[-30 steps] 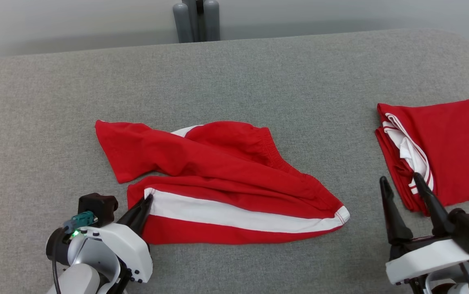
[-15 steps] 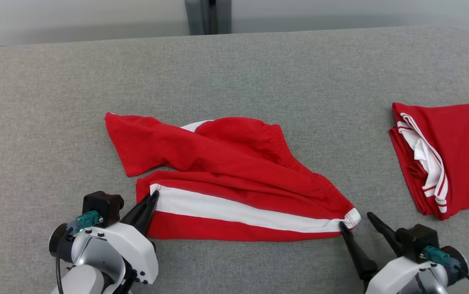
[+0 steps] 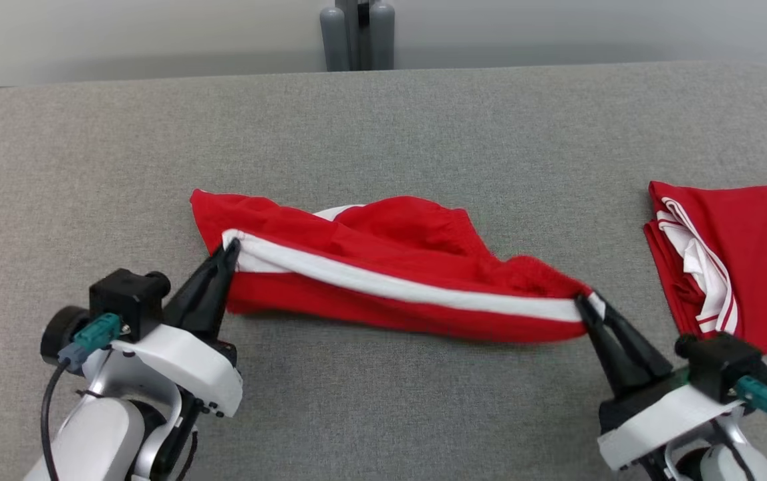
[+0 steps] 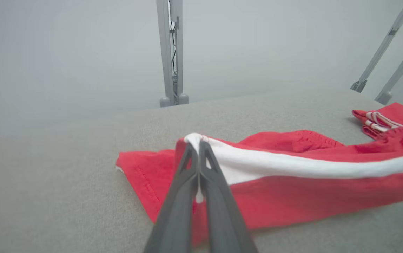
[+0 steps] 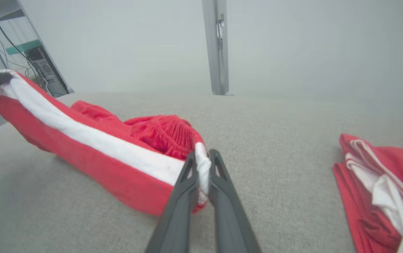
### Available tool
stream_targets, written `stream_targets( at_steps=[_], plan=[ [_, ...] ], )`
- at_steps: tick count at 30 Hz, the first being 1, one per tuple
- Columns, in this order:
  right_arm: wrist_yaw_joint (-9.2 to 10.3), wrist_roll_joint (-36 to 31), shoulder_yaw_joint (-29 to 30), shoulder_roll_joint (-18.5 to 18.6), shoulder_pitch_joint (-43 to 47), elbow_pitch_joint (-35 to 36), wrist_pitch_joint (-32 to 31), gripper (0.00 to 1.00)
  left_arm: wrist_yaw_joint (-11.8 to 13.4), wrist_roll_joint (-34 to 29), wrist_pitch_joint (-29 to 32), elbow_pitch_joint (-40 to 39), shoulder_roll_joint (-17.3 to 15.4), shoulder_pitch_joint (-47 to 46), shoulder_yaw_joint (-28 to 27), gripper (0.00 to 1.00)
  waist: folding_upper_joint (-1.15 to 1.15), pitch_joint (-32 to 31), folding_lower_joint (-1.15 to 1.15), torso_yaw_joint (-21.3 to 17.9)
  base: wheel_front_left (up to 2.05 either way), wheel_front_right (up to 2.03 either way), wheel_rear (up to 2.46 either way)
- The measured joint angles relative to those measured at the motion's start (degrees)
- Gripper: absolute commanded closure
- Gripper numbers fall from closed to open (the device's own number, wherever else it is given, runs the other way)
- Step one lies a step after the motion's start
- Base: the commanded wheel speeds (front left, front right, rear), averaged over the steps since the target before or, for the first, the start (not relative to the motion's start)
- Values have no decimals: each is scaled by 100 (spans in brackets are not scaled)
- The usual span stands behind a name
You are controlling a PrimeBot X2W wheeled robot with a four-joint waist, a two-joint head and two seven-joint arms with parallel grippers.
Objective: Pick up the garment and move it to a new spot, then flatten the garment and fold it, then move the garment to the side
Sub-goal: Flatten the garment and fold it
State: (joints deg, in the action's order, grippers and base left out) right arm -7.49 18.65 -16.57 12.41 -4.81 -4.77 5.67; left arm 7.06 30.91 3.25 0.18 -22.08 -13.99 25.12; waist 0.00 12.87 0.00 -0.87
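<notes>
The garment [image 3: 397, 280] is a pair of red shorts with a white side stripe, stretched across the middle of the grey table [image 3: 383, 133]. My left gripper [image 3: 230, 248] is shut on the stripe's left end, at the leg hem [image 4: 194, 138]. My right gripper [image 3: 587, 306] is shut on the stripe's right end, at the elastic waistband [image 5: 201, 158]. The held front edge hangs lifted off the table between the two grippers, while the rear part of the shorts [image 5: 159, 131] still rests bunched on the surface.
A second red and white garment [image 3: 737, 254], folded, lies at the table's right edge [image 5: 380, 182]. A grey post [image 3: 357, 33] stands behind the far edge. Bare grey table spreads in front, behind and to the left of the shorts.
The right gripper closed on the waistband corner. The left gripper rose and lifted the striped front edge off the table, pulling it taut. The head camera has shifted slightly.
</notes>
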Motion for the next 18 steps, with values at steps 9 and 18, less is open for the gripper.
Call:
stream_targets(
  at_steps=[9,18],
  plan=[
    [0,642,410,-78,-655,917,140,100,458,-298,-41,-1227,-266,-437,-464,100,0,-307,0,-37,0,0,0],
    [0,1784,954,-286,-1251,1891,-29,100,820,-722,-31,-2310,-410,-1120,-779,100,0,-543,0,-62,0,0,0]
  ],
)
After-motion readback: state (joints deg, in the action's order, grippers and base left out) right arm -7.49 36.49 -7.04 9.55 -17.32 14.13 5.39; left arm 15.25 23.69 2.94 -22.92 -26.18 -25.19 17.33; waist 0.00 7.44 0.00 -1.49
